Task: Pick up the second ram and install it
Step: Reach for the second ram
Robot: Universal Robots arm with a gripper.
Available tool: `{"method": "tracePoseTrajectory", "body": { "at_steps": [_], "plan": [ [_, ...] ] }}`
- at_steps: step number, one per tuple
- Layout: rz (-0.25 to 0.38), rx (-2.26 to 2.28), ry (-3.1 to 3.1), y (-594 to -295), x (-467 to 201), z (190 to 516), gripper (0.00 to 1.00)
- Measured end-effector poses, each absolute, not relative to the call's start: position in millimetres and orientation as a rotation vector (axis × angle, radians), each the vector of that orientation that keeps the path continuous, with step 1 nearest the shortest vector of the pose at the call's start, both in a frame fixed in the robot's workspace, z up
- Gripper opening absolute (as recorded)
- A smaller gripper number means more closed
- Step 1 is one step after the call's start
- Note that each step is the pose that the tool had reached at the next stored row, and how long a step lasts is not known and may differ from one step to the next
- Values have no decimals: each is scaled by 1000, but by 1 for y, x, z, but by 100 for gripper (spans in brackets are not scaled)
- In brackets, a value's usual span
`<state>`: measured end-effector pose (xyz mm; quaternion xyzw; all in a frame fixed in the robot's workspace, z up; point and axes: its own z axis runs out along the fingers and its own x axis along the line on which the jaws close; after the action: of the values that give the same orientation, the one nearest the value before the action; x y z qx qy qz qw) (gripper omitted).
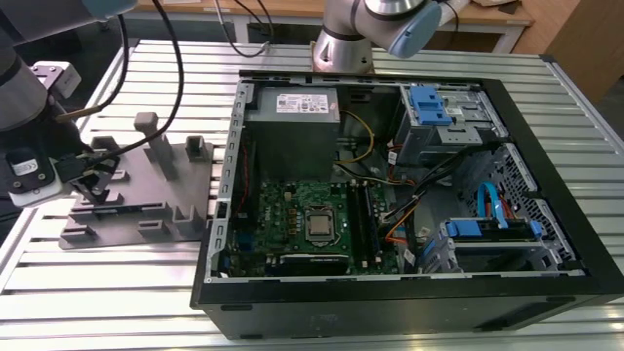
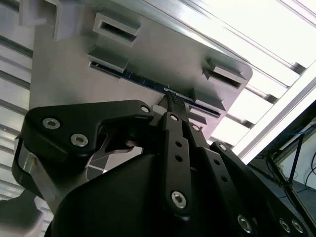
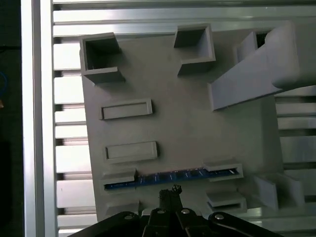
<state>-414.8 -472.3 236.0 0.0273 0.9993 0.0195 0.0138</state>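
First wrist view: second ram [image 3: 173, 176] beside gripper [image 3: 170, 190].

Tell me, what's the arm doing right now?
Gripper low over grey tray, tip beside second ram. Ram on edge in tray slots, not lifted. Tall tray post stands nearby.

occlusions at the tray [image 3: 187, 128]
ram [image 3: 170, 176] stands edge-on in tray slots, faces hidden, ends tucked in the slots; in the second wrist view the gripper [image 2: 170, 100] covers its middle. gripper body runs off frame in both wrist views.
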Motion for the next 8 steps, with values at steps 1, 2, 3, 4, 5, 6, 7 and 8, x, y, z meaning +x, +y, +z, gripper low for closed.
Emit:
{"method": "tracePoseTrajectory", "body": {
  "at_steps": [1, 2, 3, 4, 5, 6, 7, 8],
  "plan": [
    [61, 82, 3112, -471, -415, 234, 7],
    [61, 80, 3113, -470, -415, 232, 7],
    [61, 78, 3113, -469, -415, 230, 7],
    [61, 75, 3113, -468, -415, 229, 7],
    [61, 73, 3113, -466, -414, 227, 7],
    [61, 71, 3113, -465, -414, 225, 7],
    [61, 68, 3113, -464, -414, 223, 7],
    [61, 66, 3113, -463, -414, 221, 7]
  ]
}}
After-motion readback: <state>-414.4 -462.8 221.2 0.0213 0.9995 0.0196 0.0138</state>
